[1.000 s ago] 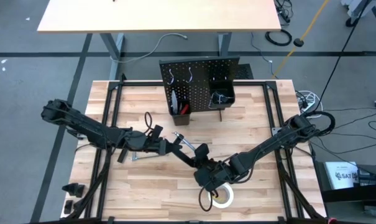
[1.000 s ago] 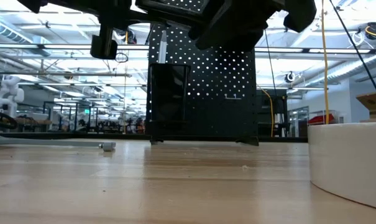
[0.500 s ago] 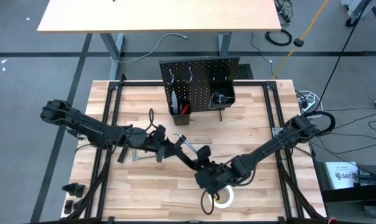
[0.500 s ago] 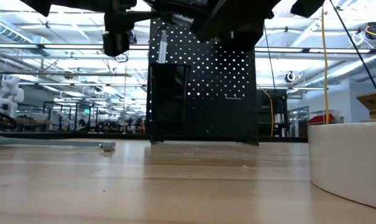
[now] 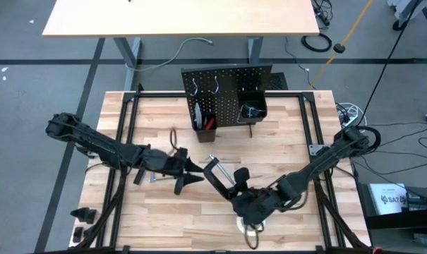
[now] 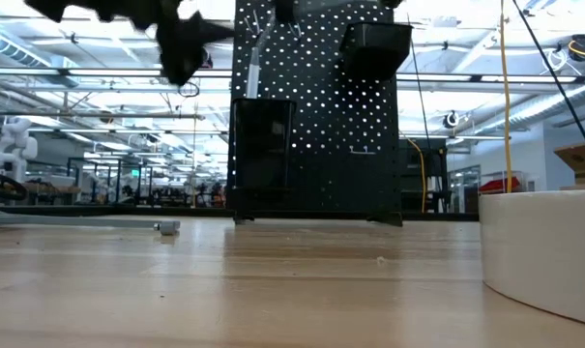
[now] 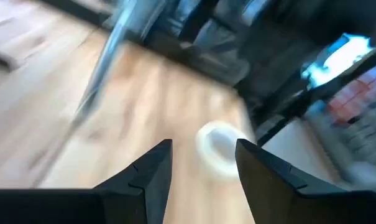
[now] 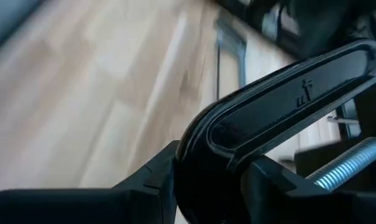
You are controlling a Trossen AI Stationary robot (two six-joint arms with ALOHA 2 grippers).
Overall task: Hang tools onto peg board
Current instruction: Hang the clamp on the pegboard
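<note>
1. Black C-clamp (image 5: pixel 218 174), a curved dark frame with a silver threaded screw, is held above the middle of the tan wooden tabletop (image 5: pixel 284 141), in front of the peg board.
2. Right gripper (image 5: pixel 236 189) has its two dark fingers closed on the clamp's frame; in the right wrist view the frame (image 8: pixel 281 106) sits wedged between the fingers, with the silver screw beside it.
3. Left gripper (image 5: pixel 190 173) hangs over the table just to the left of the clamp, apart from it. Its fingers are spread and hold nothing; the left wrist view shows a clear gap between them.
4. Black upright perforated metal peg board (image 5: pixel 227 88) stands at the far edge of the table, with silver hooks (image 5: pixel 195 87) near its top.
5. Two small black bins hang on the board: the left bin (image 5: pixel 203 120) holds a red-handled tool and other tools, and the right bin (image 5: pixel 252 108) holds small metal bits.
6. White tape roll (image 6: pixel 543 253) lies flat on the table near the front edge, mostly hidden under the right arm in the high view.
7. Long silver tool (image 6: pixel 79 221), too thin to identify, lies flat on the table's left side.
</note>
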